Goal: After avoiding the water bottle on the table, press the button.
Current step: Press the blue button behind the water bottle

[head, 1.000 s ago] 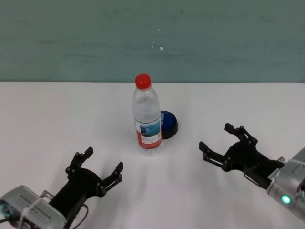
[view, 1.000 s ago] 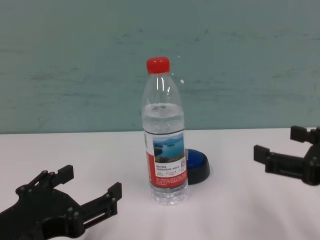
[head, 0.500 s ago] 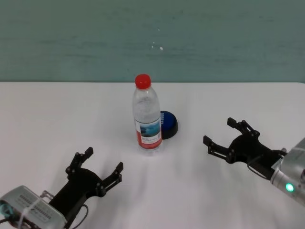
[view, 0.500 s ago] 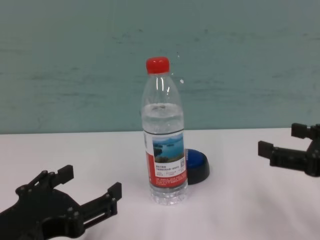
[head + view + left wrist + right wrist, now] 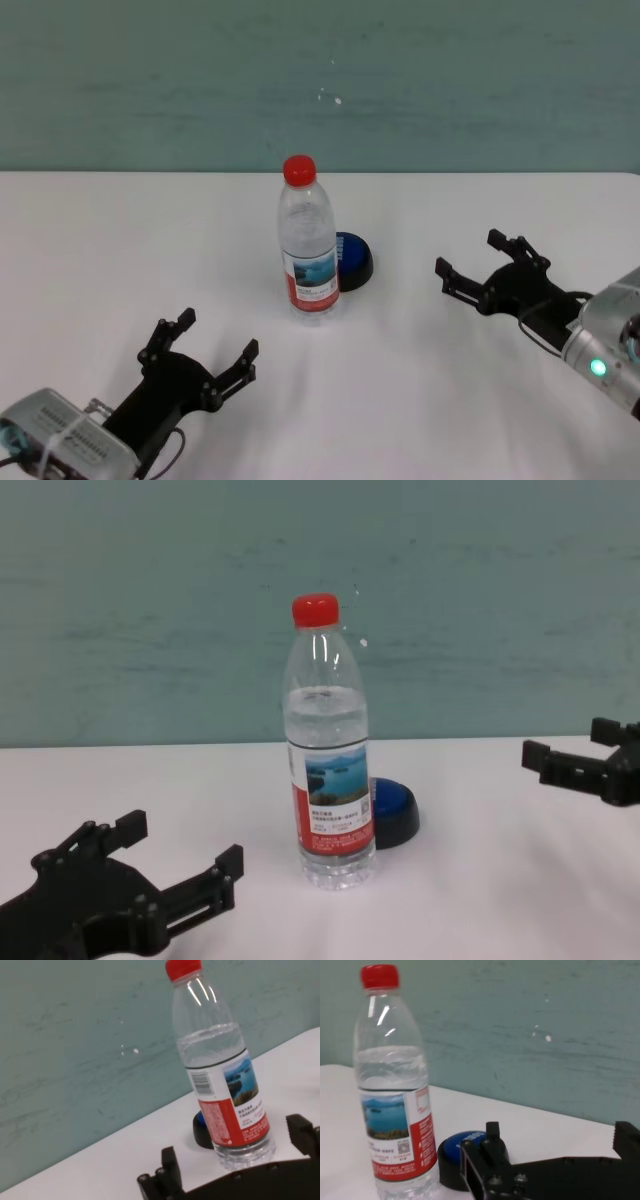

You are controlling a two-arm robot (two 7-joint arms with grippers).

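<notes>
The water bottle (image 5: 308, 255) stands upright in the middle of the white table (image 5: 120, 240), with a red cap and a red-and-white lake label. The blue button (image 5: 355, 262) on its black base sits just behind the bottle, to its right, partly hidden by it. My right gripper (image 5: 468, 254) is open and empty, right of the bottle and button and apart from both. In the right wrist view the bottle (image 5: 395, 1095) and button (image 5: 462, 1152) lie beyond its open fingers. My left gripper (image 5: 217, 335) is open and empty near the table's front left.
A teal wall (image 5: 320, 80) runs behind the table's far edge. Bare tabletop lies between the right gripper and the button, and to the left and in front of the bottle.
My right gripper has moved away from me toward the far side of the table, staying open. The left arm, bottle and button have not moved.
</notes>
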